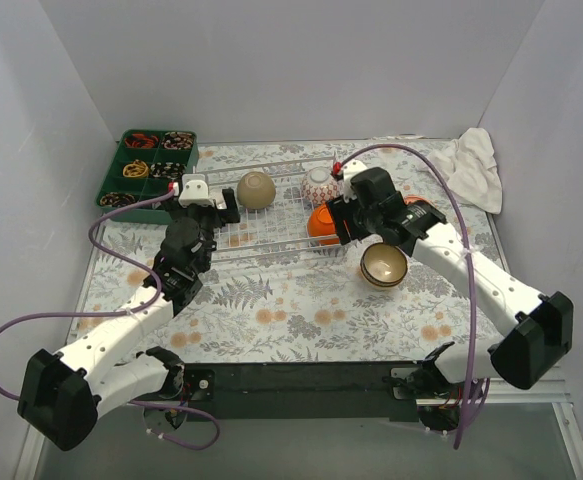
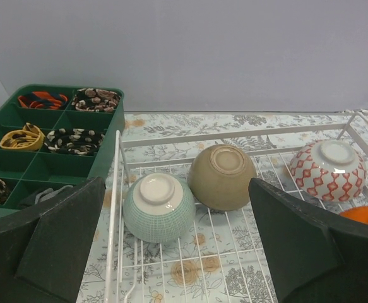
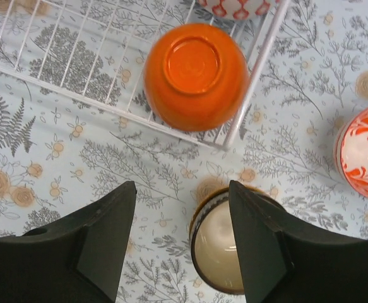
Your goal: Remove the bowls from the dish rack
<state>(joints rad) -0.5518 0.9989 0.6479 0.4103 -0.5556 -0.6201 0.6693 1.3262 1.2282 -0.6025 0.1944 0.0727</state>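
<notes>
The right gripper (image 3: 181, 187), jaws apart, is hovering just below the upturned orange bowl (image 3: 195, 74) sitting at upper centre frame.

The left arm (image 1: 121, 335) and right arm (image 1: 471, 265) stretch forward, elbows bent. The left gripper (image 2: 176, 189) has its 2 fingers (image 2: 51, 240) spread wide; the right gripper (image 3: 182, 192), angled downward, gapes too, gripping nothing.

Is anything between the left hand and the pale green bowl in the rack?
Nothing visible does. The left hand is open, with the pale green bowl upside down in the dish rack straight ahead between its fingers. The olive-tan bowl sits close beside it, further back, not in the path.
</notes>
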